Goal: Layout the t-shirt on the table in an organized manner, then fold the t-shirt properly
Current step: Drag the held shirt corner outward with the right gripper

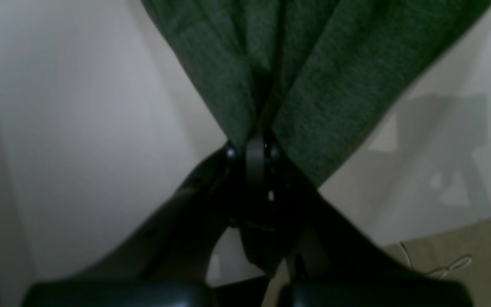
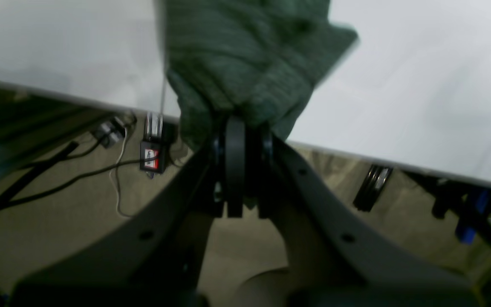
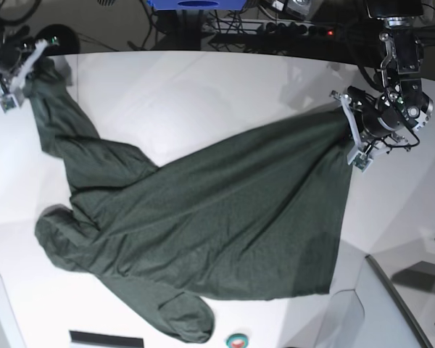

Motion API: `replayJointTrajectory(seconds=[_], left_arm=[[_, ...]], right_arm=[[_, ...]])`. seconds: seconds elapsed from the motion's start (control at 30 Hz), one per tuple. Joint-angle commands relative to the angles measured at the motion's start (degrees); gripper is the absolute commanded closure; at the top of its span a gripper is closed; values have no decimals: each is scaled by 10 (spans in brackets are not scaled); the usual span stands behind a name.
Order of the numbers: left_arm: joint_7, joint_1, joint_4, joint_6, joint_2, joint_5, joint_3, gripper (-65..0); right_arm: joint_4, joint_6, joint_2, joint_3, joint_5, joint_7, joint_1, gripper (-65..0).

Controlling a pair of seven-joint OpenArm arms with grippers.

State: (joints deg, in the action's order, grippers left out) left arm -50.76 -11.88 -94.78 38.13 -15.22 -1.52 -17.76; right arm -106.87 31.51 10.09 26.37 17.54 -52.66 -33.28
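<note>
Your left gripper (image 1: 259,160) and right gripper (image 2: 241,149) have matte black curved jaws with small round holes.

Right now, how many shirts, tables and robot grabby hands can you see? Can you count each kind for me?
Green t-shirt: 1
White table: 1
End effectors: 2, the left end effector and the right end effector, each shut on the t-shirt
Total: 4
</note>
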Motion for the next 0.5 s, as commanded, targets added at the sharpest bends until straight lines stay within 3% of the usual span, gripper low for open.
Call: replayJointTrajectory(seconds=[0.0,0.23,0.47], left_arm=[[4,1,-12,-3,-6,1,-2,0],[18,-23,-5,-4,-5,1,-2,0],[71,-25,71,-5,-5,0,-2,0]], right_arm=[[-18,3,-2,12,5,8,-7,-3],[-59,81,-49,102,4,7,-54,-3],[-63,85,-67,163,3,8,-68,-3]])
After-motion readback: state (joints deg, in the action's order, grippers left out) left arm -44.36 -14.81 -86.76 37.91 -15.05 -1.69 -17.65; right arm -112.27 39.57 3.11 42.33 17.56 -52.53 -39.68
